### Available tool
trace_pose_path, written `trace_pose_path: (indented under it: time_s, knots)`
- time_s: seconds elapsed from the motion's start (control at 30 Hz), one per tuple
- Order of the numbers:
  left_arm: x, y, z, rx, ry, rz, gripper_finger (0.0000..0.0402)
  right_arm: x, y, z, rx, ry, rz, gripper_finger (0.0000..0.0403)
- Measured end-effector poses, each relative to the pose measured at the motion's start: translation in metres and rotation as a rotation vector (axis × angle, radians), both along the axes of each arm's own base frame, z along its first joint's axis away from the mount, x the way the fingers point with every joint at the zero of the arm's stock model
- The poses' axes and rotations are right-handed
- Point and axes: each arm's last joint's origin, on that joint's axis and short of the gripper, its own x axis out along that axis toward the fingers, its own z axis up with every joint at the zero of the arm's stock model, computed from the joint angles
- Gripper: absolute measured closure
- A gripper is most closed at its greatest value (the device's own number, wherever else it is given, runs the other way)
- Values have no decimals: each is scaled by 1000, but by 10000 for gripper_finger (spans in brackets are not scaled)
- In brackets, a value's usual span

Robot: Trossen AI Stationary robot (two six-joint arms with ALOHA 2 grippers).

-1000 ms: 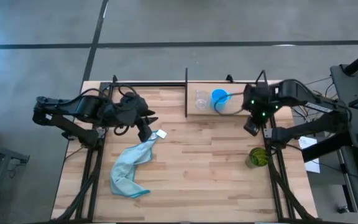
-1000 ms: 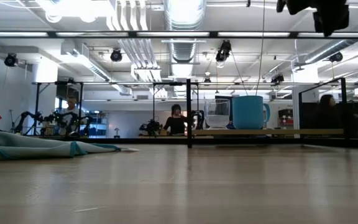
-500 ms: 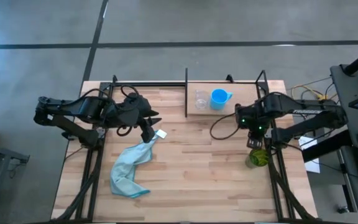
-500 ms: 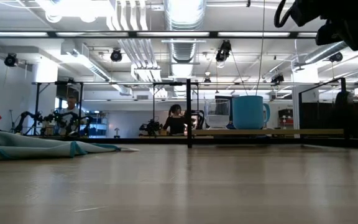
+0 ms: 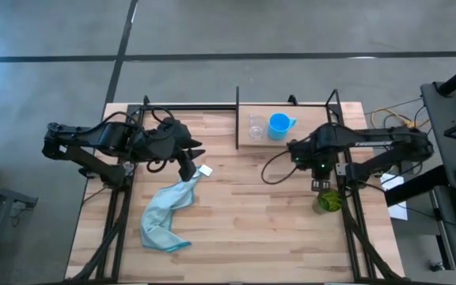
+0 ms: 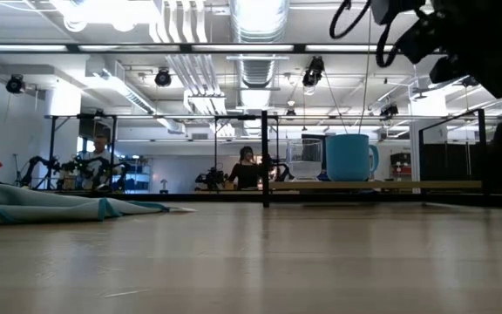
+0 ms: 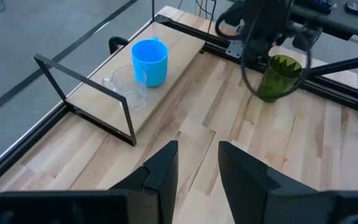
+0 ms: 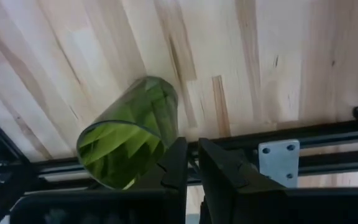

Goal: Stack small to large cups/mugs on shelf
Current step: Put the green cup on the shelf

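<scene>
The clear cup (image 5: 256,127) and the blue mug (image 5: 279,125) stand upright side by side on the pale shelf board (image 5: 307,127) at the table's far edge; both also show in the left wrist view, the cup (image 7: 129,87) and the mug (image 7: 150,60). The olive-green cup (image 5: 328,199) stands upright on the table near the right edge. My right gripper (image 8: 192,163) points down above the table just on the far side of this cup (image 8: 129,134), shut and empty. My left gripper (image 7: 199,168) is open and empty above the table's left half (image 5: 190,162).
A light blue cloth (image 5: 169,210) lies crumpled on the table's left half, below my left gripper. Black rods (image 5: 237,119) frame the shelf. A black rail (image 8: 303,165) runs along the table's right edge beside the green cup.
My right gripper has moved from beside the shelf toward the table's near edge and now hangs by the green cup. The cups have not moved.
</scene>
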Motion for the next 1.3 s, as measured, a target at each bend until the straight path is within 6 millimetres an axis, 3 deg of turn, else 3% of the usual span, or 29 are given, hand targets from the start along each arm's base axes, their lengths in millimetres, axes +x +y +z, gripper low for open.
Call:
trace_pose_path:
  time_s: [0.23,0.4,0.83,1.3]
  knots:
    - [-5,1,1,-1,11,-5,301,12,0,-16,14,85,8,369]
    - [-7,1,0,2,26,-6,301,20,0,-12,37,71,-2,369]
    - [-12,2,-5,16,97,-6,301,4,4,4,148,-1,-83,365]
    - [-12,2,-5,16,97,-5,301,-10,8,-1,149,24,-129,288]
